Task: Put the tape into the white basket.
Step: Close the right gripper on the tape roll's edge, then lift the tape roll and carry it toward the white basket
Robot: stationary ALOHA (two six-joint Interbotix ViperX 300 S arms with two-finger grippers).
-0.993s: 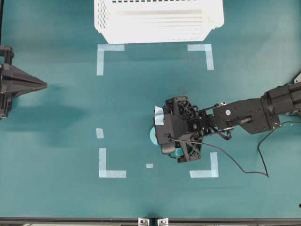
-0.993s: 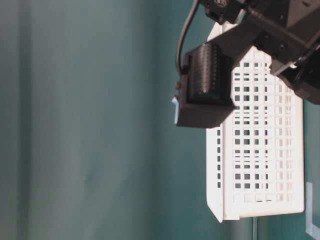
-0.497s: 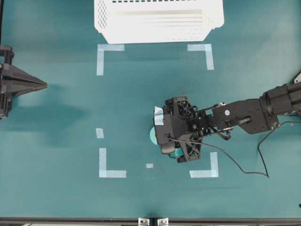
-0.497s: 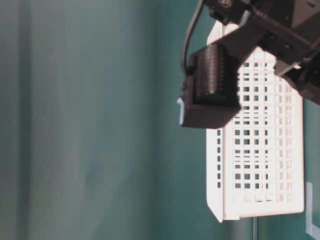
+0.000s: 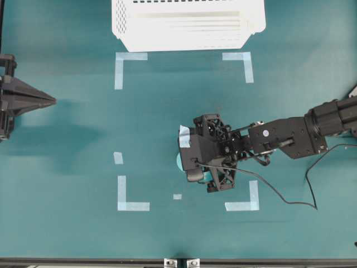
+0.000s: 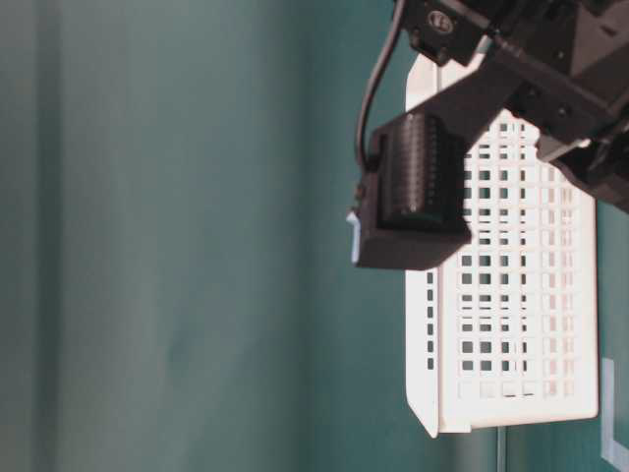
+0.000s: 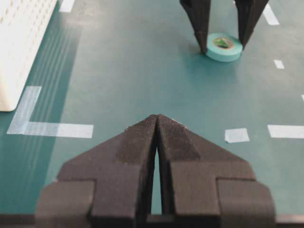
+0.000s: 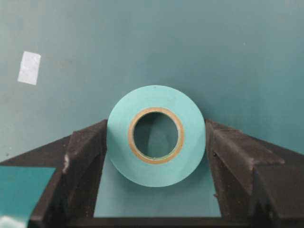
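Observation:
The tape (image 8: 156, 173), a light teal roll with a tan inner core, lies flat on the teal table. My right gripper (image 8: 156, 124) straddles it, and both fingers press against its sides, so the gripper is shut on the tape. From overhead only the roll's left edge (image 5: 179, 162) shows from under the right wrist. In the left wrist view the tape (image 7: 224, 47) sits between the two dark fingers (image 7: 202, 23). The white basket (image 5: 189, 33) stands at the far edge of the table. My left gripper (image 5: 53, 101) hangs at the left side, shut and empty (image 7: 156, 118).
Pale tape corner marks (image 5: 124, 62) (image 5: 245, 62) (image 5: 131, 204) (image 5: 248, 200) frame a rectangle on the table. Small tape scraps (image 5: 118, 158) (image 5: 177, 196) lie near the lower left mark. A black cable (image 5: 290, 198) trails from the right arm. The basket's slotted wall (image 6: 511, 295) faces the table-level view.
My right gripper has shifted slightly left, and its jaws have closed in from wide open onto the tape's sides. The left arm has not moved.

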